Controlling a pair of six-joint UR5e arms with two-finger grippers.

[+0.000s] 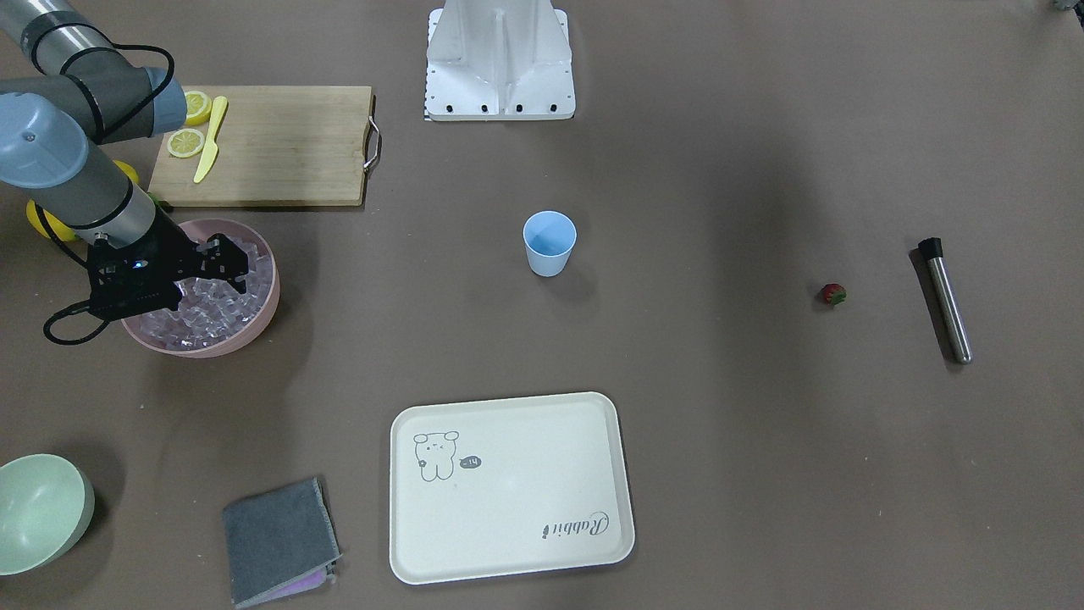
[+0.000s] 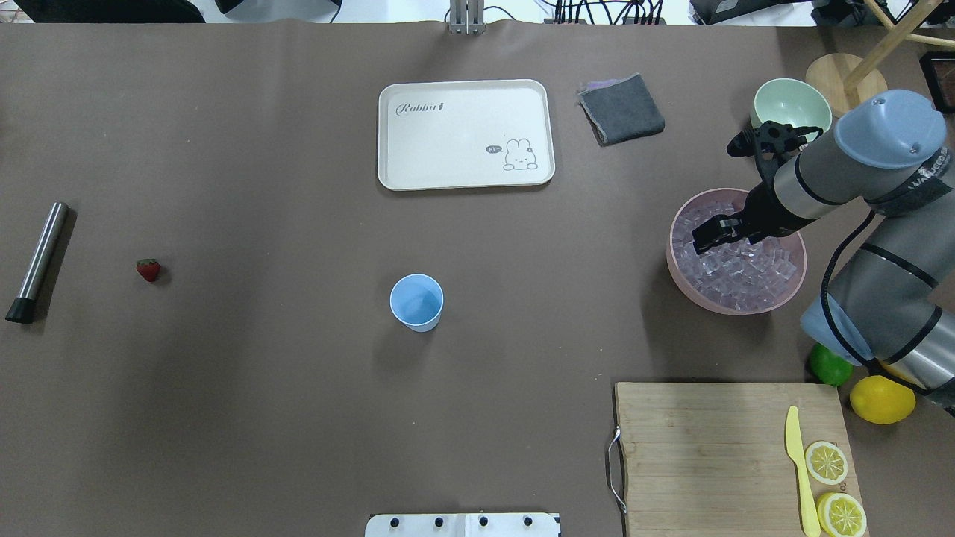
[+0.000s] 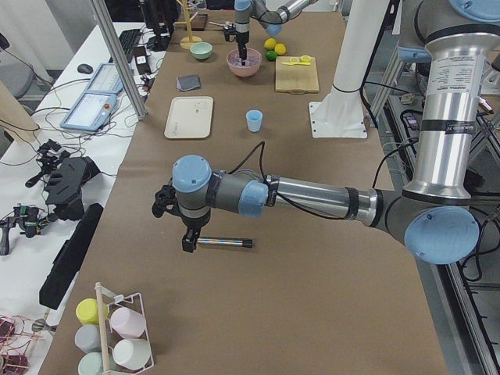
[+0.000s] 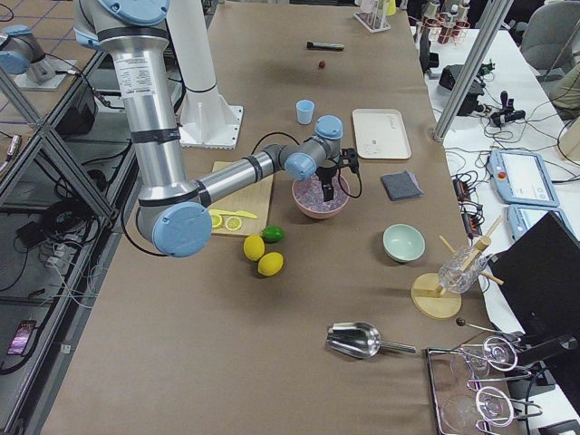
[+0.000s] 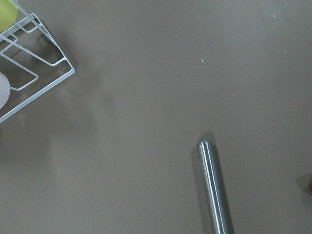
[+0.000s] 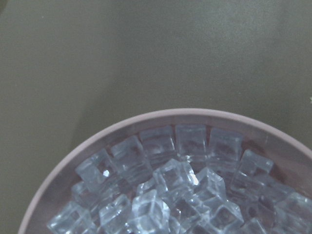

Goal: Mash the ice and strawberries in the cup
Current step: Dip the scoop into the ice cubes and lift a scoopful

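1. The cup [image 2: 416, 301] stood upright on the bare counter [image 2: 298, 410], and we saw its blue inside and outside.
2. All the ice [image 2: 739, 272] we saw lay heaped in a pink bowl [image 2: 680, 276], well off to the robot's right of the cup.
3. The right claw [image 2: 707, 234] hung over that bowl, pointing down at the cubes on the side of the bowl nearer the cup. We could not make out whether its tips touched the ice.
4. We could not tell how far the right claw was open, or whether it had hold of a cube. Its wrist camera showed cubes, the bowl's rim and bare counter.
5. The strawberry [image 2: 148, 269] lay alone on the counter, well off to the robot's left of the cup and far from the right claw.
6. A metal rod [image 2: 37, 261] with a black end lay farther out from the cup than the strawberry, on that same side.
7. The left claw [image 3: 187, 244] showed only in the left side view, poised at one end of the rod. It was open, but we could not tell how near the strawberry it was.
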